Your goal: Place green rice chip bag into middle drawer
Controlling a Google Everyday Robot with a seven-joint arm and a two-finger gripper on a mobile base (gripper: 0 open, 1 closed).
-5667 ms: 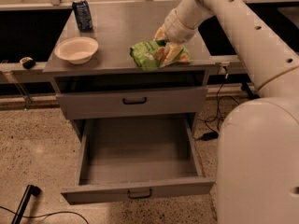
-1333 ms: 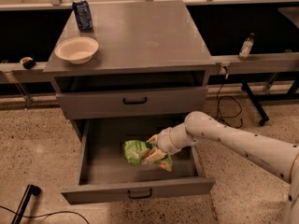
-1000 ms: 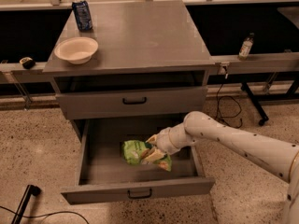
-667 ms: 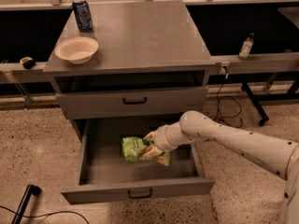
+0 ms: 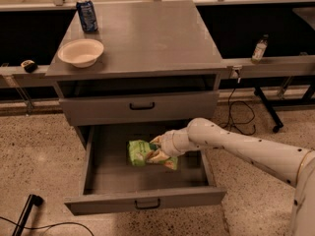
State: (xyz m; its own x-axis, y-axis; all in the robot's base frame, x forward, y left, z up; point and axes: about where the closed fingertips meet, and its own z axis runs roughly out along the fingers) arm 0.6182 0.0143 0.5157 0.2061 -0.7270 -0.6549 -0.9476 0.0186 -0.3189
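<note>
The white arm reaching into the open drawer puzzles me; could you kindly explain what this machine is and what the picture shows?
It is a mobile robot with one white arm ending in a two-finger hand. There is only one picture, taken by a single camera looking down on the front of a grey cabinet; where the camera is mounted I cannot say. On the cabinet top stand a pale bowl and a blue can. The drawer above is shut, and the drawer below it is pulled out. The hand is inside that open drawer, letting go of the green rice chip bag. The bag sits low over the drawer floor; whether it touches the floor I cannot tell.
</note>
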